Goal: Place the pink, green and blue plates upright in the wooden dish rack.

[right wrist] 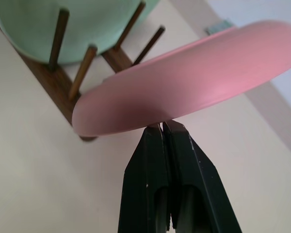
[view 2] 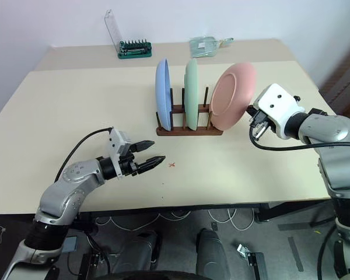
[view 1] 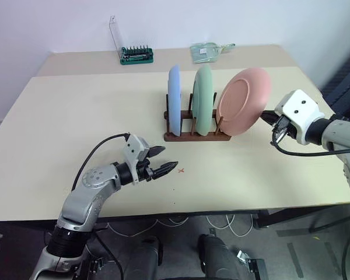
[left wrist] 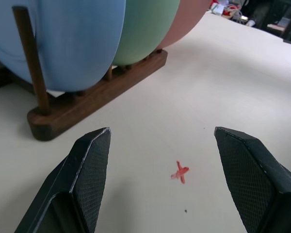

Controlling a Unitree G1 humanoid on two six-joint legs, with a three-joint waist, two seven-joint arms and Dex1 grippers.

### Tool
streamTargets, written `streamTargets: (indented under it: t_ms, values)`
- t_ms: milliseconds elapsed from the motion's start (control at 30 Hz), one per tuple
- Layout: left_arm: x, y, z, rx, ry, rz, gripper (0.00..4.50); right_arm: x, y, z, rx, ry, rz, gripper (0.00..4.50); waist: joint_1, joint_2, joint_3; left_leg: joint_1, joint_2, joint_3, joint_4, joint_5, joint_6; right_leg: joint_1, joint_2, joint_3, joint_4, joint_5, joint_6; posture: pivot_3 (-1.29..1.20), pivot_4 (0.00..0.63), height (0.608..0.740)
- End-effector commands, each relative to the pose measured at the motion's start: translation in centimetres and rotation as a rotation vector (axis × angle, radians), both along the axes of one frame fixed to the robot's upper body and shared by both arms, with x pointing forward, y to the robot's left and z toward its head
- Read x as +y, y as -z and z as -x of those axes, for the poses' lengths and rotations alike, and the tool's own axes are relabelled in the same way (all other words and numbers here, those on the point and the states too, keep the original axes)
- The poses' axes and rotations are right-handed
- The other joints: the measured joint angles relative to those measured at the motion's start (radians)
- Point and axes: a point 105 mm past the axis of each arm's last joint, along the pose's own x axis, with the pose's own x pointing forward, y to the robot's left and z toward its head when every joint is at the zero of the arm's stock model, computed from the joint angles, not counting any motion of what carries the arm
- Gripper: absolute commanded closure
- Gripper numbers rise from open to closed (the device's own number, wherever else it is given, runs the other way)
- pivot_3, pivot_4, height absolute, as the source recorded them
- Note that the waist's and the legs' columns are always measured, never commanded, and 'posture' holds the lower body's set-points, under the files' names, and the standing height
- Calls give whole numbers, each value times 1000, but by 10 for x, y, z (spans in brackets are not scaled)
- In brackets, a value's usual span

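Note:
The blue plate (view 1: pixel 174 99) and the green plate (view 1: pixel 203 99) stand upright between the pegs of the wooden dish rack (view 1: pixel 192 137). At the rack's right end the pink plate (view 1: pixel 244 99) leans tilted, its face turned up and toward me. My right gripper (view 1: pixel 265 115) is shut, and its fingertips (right wrist: pixel 162 128) meet the pink plate's rim (right wrist: pixel 184 92) from the right with nothing clamped between them. My left gripper (view 1: pixel 170 157) hovers open and empty low over the table, in front of the rack and to its left.
A small red cross (view 1: pixel 181 170) is marked on the table just beyond my left fingertips. At the far edge stand a green tool holder (view 1: pixel 136 55) with a clear back and a clear packet (view 1: pixel 207 51). The table's front edge (view 1: pixel 175 209) runs close below my left arm.

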Motion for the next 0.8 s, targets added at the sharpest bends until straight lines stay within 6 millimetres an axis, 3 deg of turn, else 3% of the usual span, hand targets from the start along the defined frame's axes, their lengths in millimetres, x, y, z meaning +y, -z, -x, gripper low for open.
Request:
streamTargets:
  t_ms: [33, 200, 367, 600, 733, 800]
  values:
    - [0, -11, 3, -52, -10, 15, 979, 21, -22, 8, -74, -112, -6, 4482, 1, 0, 0, 0, 0, 0, 0, 0, 0, 0, 0, 0, 0, 0, 0, 0, 150, 740]
    - [1, -10, 5, -49, -20, 17, 979, 10, -16, 6, -48, -78, 8, 4482, 5, 0, 0, 0, -1, -1, 1, 0, 0, 1, -1, 0, 0, 0, 0, 0, 150, 740]
    - [6, -9, 2, -54, -41, 8, 979, -18, 0, 0, -4, 27, 1, 4482, 3, 0, 0, 0, 0, 0, 0, 0, 0, 0, 0, 0, 0, 0, 0, 0, 150, 740]
    - [64, -5, -21, -86, -246, -110, 979, -68, 30, -6, 15, 166, -186, 4482, -3, 0, 0, 0, 0, 0, 0, 0, 0, 0, 0, 0, 0, 0, 0, 0, 150, 740]
    - [88, -6, -26, -107, -328, -148, 979, -78, 38, -8, 6, 163, -237, 4482, -3, 0, 0, 1, 0, 0, -1, 0, 0, 0, 0, 0, 1, 0, 0, 0, 150, 740]
    - [103, -5, -26, -107, -379, -164, 979, -78, 36, -10, 1, 146, -351, 4482, -2, 0, 0, 1, 0, 0, 0, 0, 0, 1, 0, 0, 1, 0, 0, 0, 150, 740]
